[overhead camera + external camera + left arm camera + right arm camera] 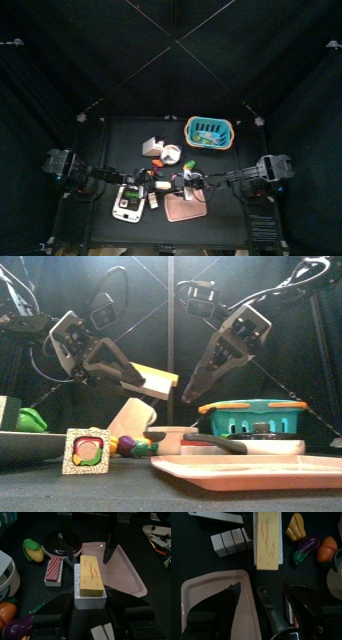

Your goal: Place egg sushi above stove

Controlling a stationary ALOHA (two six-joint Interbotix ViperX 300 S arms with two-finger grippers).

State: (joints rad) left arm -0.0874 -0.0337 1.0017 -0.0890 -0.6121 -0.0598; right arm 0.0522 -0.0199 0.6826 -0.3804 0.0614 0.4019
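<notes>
egg sushi (90, 579) pinched lengthwise in left pincer (87, 614), lifted off table; right pincer (251, 607) spread, empty.

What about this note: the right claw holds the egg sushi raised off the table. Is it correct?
Not quite. It is the left claw, not the right, that holds the egg sushi raised off the table, as the front view shows.
</notes>
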